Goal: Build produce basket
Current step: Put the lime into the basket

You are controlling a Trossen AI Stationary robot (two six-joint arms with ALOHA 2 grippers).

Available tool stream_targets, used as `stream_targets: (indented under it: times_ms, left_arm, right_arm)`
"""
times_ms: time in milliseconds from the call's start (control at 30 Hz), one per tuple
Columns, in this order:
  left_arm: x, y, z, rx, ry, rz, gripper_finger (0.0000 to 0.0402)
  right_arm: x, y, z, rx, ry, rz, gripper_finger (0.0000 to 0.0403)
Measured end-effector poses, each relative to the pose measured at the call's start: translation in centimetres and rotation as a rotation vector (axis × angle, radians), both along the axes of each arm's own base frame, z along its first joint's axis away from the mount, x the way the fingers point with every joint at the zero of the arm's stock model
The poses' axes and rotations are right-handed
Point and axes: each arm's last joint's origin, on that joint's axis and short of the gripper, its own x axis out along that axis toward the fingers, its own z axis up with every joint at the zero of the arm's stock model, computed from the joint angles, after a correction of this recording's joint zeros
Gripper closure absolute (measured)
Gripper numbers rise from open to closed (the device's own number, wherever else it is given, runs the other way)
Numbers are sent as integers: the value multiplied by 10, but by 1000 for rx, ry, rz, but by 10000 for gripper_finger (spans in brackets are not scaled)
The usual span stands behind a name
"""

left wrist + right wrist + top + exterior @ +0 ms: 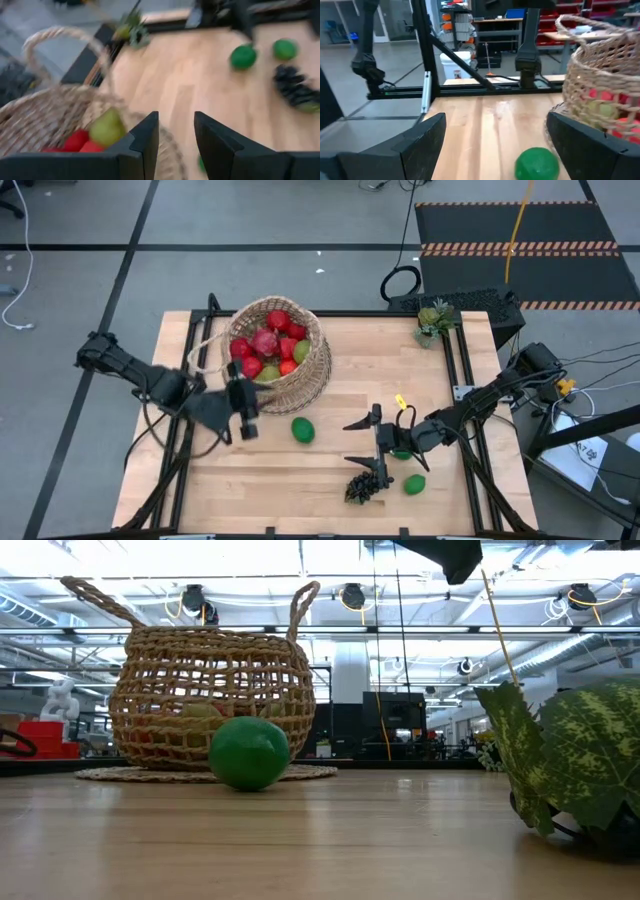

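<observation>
Round tan woven wicker basket [283,352] far-left on table, part-filled with red and yellow-green toy fruit. Left gripper [243,412] beside basket rim, fingers narrowly parted, empty. Right gripper [366,442] wide open, empty, above dark grape bunch [367,483]; green lime [303,429] lies between arms. Advice: centre jaws over chosen fruit, descend straight, close gently.

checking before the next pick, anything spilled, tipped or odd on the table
Nothing stands out. The basket sits upright with fruit inside. Three limes and the grapes lie loose on the table, simply not yet packed. A potted plant stands upright at the far corner.
</observation>
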Motion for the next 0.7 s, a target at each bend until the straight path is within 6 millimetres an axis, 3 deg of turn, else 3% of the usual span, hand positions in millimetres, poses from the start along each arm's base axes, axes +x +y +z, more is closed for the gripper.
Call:
stream_targets:
  times_ms: [167,300,533,700]
  left_arm:
    - [1,-29,-23,12,-101,-108,275]
    - [6,-43,-51,-7,-141,-204,275]
    - [4,-45,-86,-43,-110,-260,275]
    - [6,-46,-89,-132,-196,-235,275]
  right_arm:
    - [-2,6,-4,-38,40,117,60]
    - [-6,9,-9,-61,79,85,60]
    - [-4,9,-15,14,117,40,60]
    - [22,20,-19,-36,193,-8,60]
